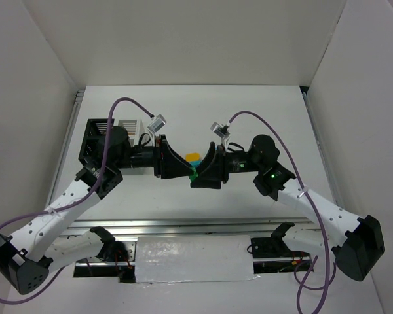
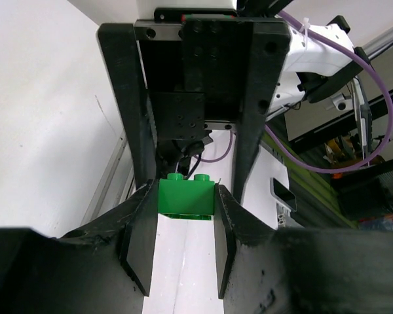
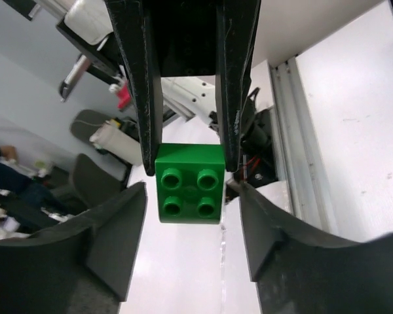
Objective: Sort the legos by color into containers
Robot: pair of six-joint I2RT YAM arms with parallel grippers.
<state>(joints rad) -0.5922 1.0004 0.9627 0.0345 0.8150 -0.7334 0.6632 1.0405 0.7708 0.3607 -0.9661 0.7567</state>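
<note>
The white table [image 1: 183,104] carries 2 arms: the left arm [image 1: 65,203] and right arm [image 1: 321,209] bend inward from their bases, wrists level, nose to nose at the centre. A black slatted container [image 1: 92,140] and a white slatted container [image 1: 128,123] sit far left. The left gripper [image 1: 187,171] pinches the green 4-stud plastic brick [image 2: 187,196] by 2 opposite sides (above the tabletop). The right gripper [image 3: 191,196] is spread around it, fingers apart from it. A yellow-orange brick [image 1: 194,156] and a teal brick [image 1: 200,161] lie just behind.

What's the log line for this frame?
phase: handover mid-air | left gripper: shut on green brick | right gripper: open around it
</note>
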